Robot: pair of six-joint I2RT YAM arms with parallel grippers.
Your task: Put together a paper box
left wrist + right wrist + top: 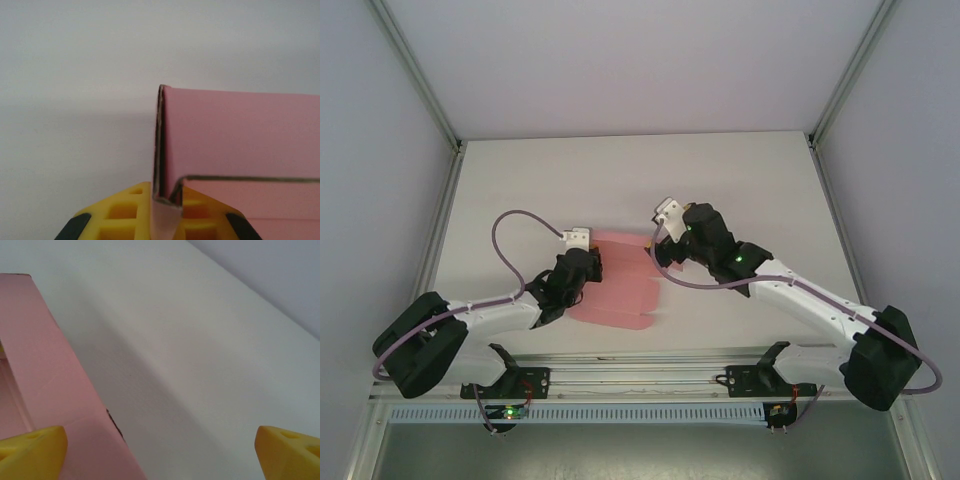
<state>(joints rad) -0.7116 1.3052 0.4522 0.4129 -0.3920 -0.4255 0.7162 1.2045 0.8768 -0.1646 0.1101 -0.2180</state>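
The pink paper box (pixel 623 275) lies partly folded on the white table between my two grippers. My left gripper (pixel 588 262) is shut on the box's left wall. In the left wrist view the yellow fingers (pixel 125 212) pinch the upright card edge (pixel 161 145), and a pink panel spreads to the right. My right gripper (pixel 665 240) hovers at the box's right end with its jaws wide open. In the right wrist view the pink box (pixel 45 375) sits by the left yellow fingertip (pixel 32 452), and bare table lies between the fingertips.
The white table (pixel 620 180) stretches to the back wall, with grey walls on both sides. A metal rail (pixel 640 385) runs along the near edge by the arm bases. Purple cables loop off both arms.
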